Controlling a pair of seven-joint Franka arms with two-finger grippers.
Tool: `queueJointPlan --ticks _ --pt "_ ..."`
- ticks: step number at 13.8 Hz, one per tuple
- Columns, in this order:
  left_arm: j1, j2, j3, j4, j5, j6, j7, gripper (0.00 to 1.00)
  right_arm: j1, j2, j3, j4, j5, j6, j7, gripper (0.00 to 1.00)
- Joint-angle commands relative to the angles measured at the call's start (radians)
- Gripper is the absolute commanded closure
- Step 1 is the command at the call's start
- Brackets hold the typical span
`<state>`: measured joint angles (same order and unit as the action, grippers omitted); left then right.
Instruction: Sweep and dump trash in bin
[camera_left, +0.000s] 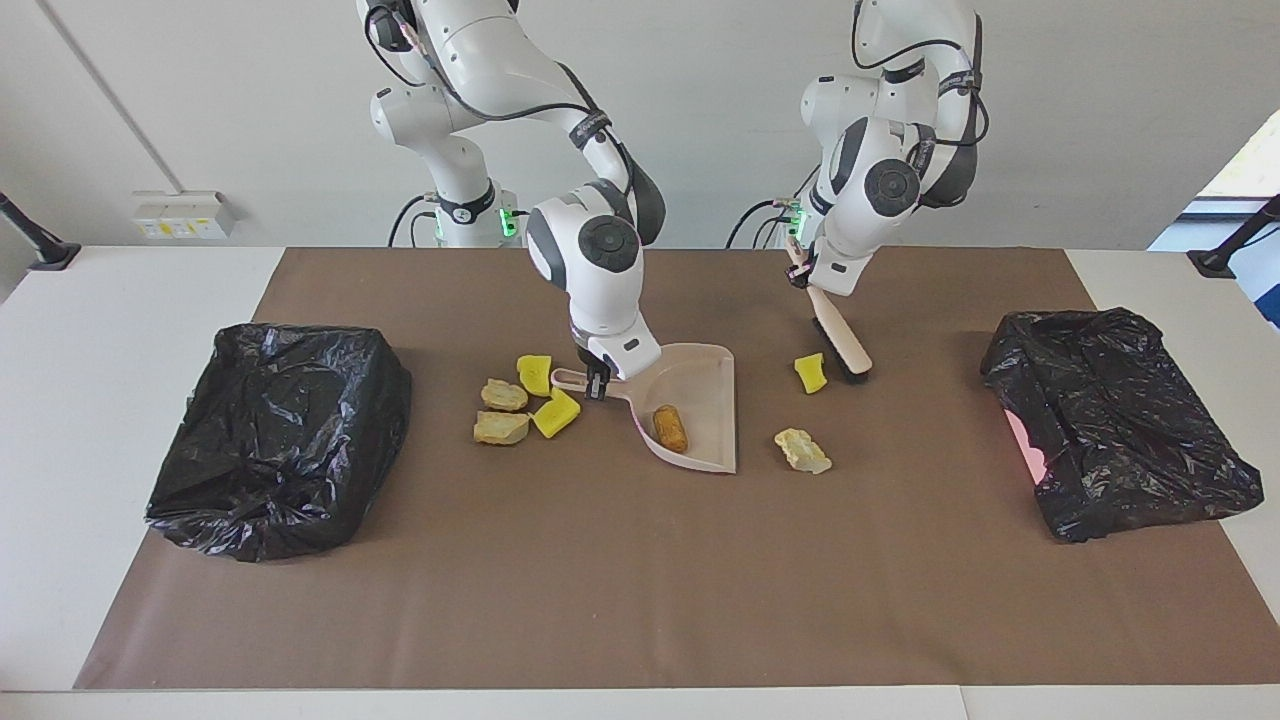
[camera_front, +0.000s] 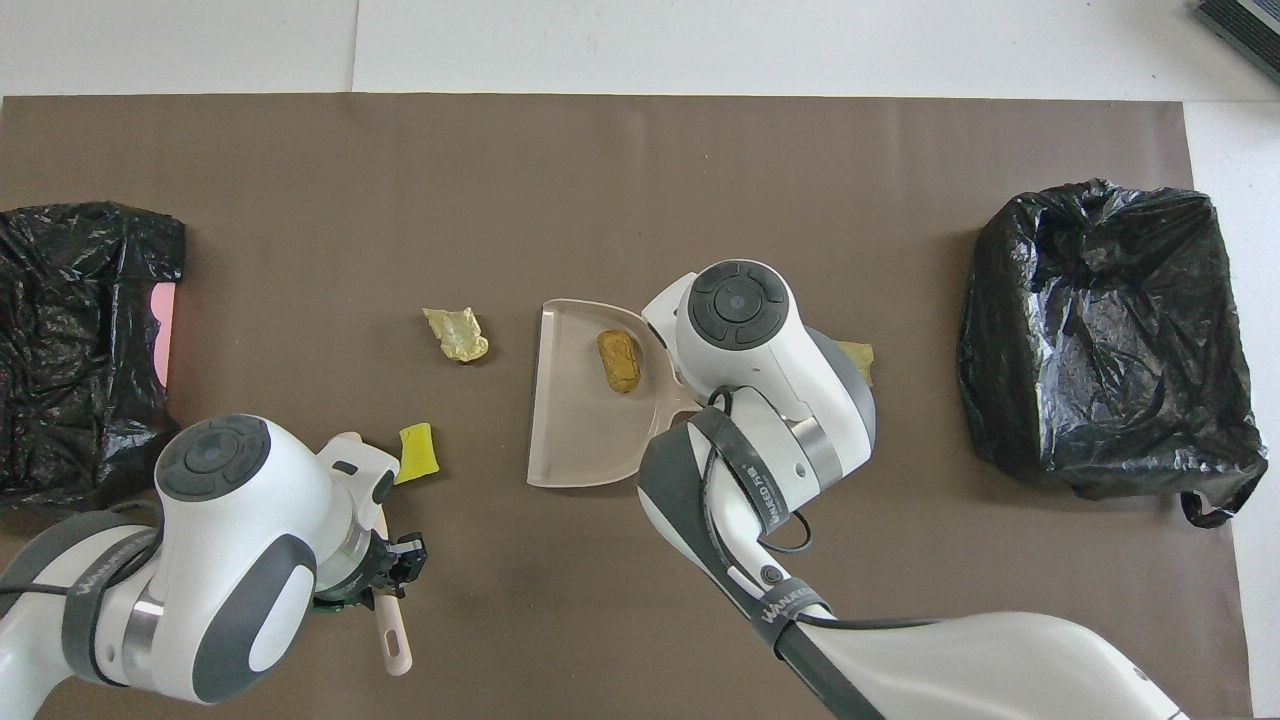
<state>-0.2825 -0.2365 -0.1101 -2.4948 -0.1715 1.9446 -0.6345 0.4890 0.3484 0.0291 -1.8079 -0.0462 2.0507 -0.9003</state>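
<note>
L gripper (camera_left: 797, 272): clamped on the brush (camera_left: 838, 340) handle, fingers tight on it; brush slants down, bristle end at the mat (camera_left: 640, 600) just beside a yellow sponge chunk (camera_left: 811, 372), on its L-arm side
R gripper (camera_left: 598, 385): closed on the dustpan (camera_left: 700, 400) handle; pan flat on mat, mouth toward L arm's end
Brown oval lump (camera_left: 670, 427): inside the pan, mid-floor
Tan foam lump (camera_left: 802, 450): on mat near pan's mouth, apart from it, farther from robots than the chunk by the brush
Trash cluster: 2 yellow chunks (camera_left: 534, 373) (camera_left: 556, 413) + 2 tan lumps (camera_left: 504, 394) (camera_left: 500, 428) close together by the pan handle, toward R arm's end
Overhead view: cluster mostly hidden under R arm
Seventh scrap: can't tell
Black-bagged bin, R arm's end (camera_left: 275, 435): well apart from trash
Black-bagged bin, L arm's end (camera_left: 1115, 420): pink showing at one edge, well apart from brush
</note>
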Motion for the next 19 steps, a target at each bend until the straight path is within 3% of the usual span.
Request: queueJointPlan --ticks 1,3,6,10,16,19 --pt "-0.027 0.061 -0.003 -0.004 -0.009 0.112 -0.002 1.00 -0.001 -0.019 0.008 -0.045 0.005 0.020 0.021 1.00" --pt "-0.033 0.092 -0.003 0.013 -0.071 0.192 0.028 1.00 -0.001 -0.019 0.008 -0.044 0.002 0.017 0.021 1.00" --pt "-0.067 0.127 -0.005 0.063 -0.115 0.223 0.099 1.00 0.006 -0.019 0.011 -0.007 -0.072 -0.087 0.027 1.00" --pt "-0.124 0.137 -0.005 0.071 -0.163 0.277 0.114 1.00 0.039 -0.034 0.011 0.001 -0.116 -0.181 0.151 1.00" --pt "-0.299 0.138 -0.005 0.129 -0.194 0.258 0.239 1.00 0.042 -0.046 0.011 -0.018 -0.118 -0.192 0.230 1.00" --pt "-0.290 0.170 -0.002 0.230 -0.195 0.176 0.299 1.00 0.040 -0.046 0.011 -0.019 -0.118 -0.190 0.230 1.00"
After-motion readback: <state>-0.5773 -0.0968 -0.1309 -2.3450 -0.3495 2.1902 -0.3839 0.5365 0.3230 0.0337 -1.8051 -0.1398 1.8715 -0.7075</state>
